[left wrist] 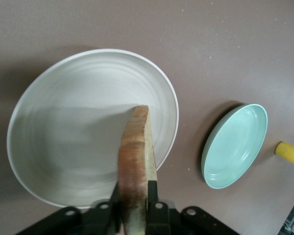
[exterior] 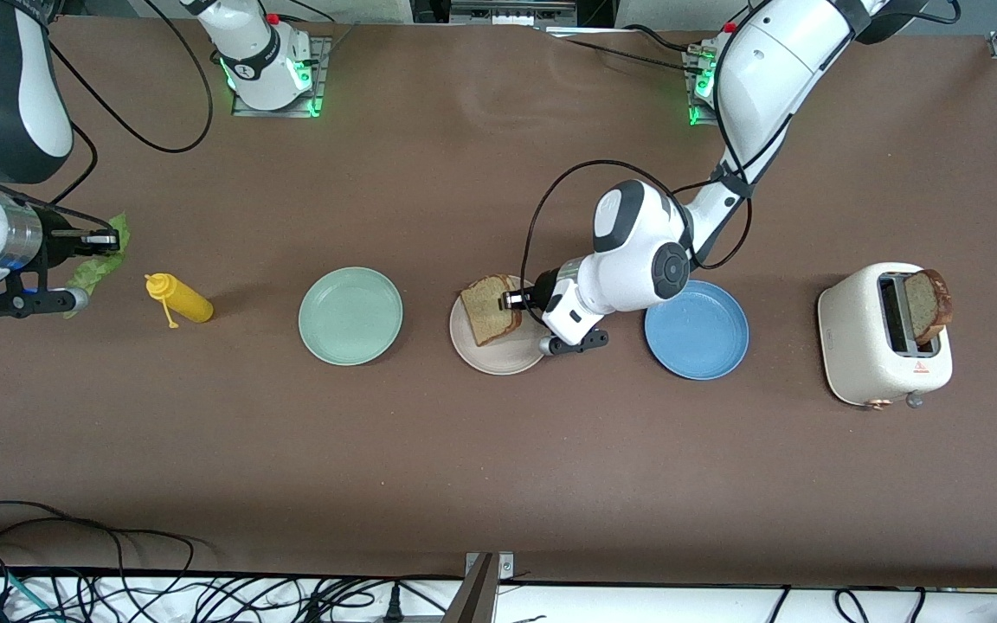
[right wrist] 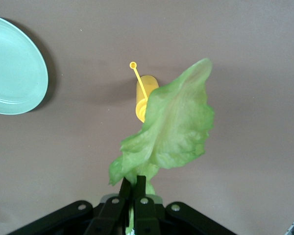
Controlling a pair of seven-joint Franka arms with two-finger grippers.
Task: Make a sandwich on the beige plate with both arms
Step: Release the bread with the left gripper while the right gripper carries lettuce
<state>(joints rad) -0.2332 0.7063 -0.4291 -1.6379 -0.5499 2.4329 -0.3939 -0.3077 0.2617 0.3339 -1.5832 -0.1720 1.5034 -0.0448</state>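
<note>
Bread slice (exterior: 492, 308) stands on edge over the beige plate (exterior: 498, 356), its crust between the fingers (left wrist: 156, 208) of the left tool (exterior: 517, 300). In the left wrist view those fingers stand narrow on either side of the crust, but whether they press it or are letting go cannot be told. The plate sits on the brown desk (exterior: 498, 467) between a mint green plate (exterior: 350, 315), toward the right arm's end, and a blue plate (exterior: 697, 330), toward the left arm's end; the three lie in a row. The left arm (exterior: 637, 255) reaches down from its base over the edge of the blue plate.

A white toaster (exterior: 885, 336) stands toward the left arm's end, well apart from the blue plate, with a second bread slice (exterior: 931, 305) sticking up out of its slot.

The right tool (exterior: 100, 244) is up in the air over the right arm's end of the desk, pinched tight on the stem of a ruffled green lettuce leaf (right wrist: 171, 127), which hangs from it. A yellow squeeze bottle (exterior: 180, 298) stands upright between that tool and the mint green plate.
</note>
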